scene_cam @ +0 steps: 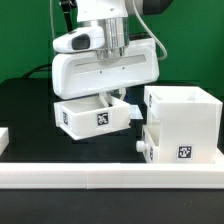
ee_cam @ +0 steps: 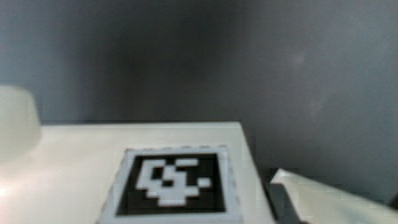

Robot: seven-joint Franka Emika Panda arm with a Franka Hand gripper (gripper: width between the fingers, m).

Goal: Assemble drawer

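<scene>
My gripper (scene_cam: 108, 98) hangs under the big white hand in the middle of the exterior view, reaching down into a small open-top white tray (scene_cam: 92, 116). The tray sits slightly tilted beneath the hand and seems held by its wall; the fingertips are hidden. Its tag faces the camera. The tall white housing (scene_cam: 185, 112) stands just to the exterior view's right, with a second tray (scene_cam: 178, 150) low in it, its knob (scene_cam: 140, 147) sticking out. The wrist view shows the tray's white surface with a blurred tag (ee_cam: 175, 180) very close, and no fingers.
A long low white rail (scene_cam: 100, 180) runs across the front of the black table. Another white piece (scene_cam: 4, 138) shows at the exterior view's left edge. In the wrist view a white corner (ee_cam: 338, 196) lies beside the tray.
</scene>
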